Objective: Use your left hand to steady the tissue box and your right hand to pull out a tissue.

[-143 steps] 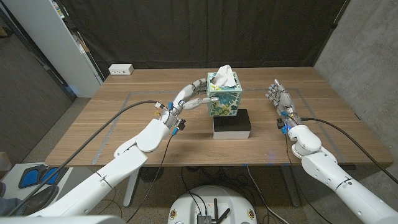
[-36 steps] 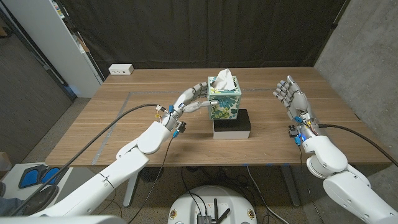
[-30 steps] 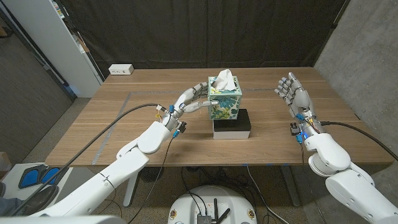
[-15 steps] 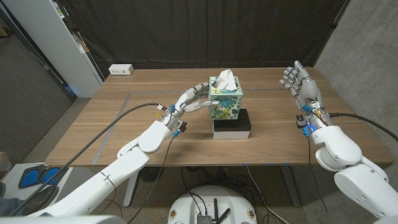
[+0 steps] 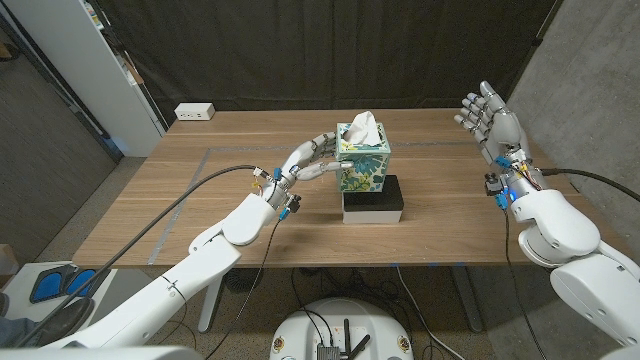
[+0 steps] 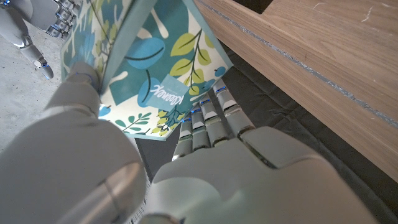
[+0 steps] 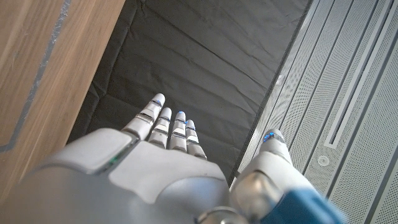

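A teal floral tissue box point(image 5: 363, 167) is held above a black-and-white block point(image 5: 372, 199) mid-table, a white tissue point(image 5: 360, 126) sticking up from its top. My left hand point(image 5: 310, 158) grips the box from its left side, thumb and fingers wrapped around the floral carton point(image 6: 146, 74). My right hand point(image 5: 490, 120) is raised above the table's right edge, well right of the box, fingers spread and holding nothing. The right wrist view has that hand point(image 7: 149, 168) pointing at the black curtain.
A white power strip point(image 5: 194, 112) lies at the table's back left corner. A black curtain point(image 5: 330, 50) hangs behind the table. A white cabinet point(image 5: 100, 70) stands on the left, a concrete wall point(image 5: 590, 80) on the right. Tape lines mark the tabletop.
My right hand has risen and swung out toward the table's right edge, fingers still spread. The left hand stays on the tissue box, which has not moved.
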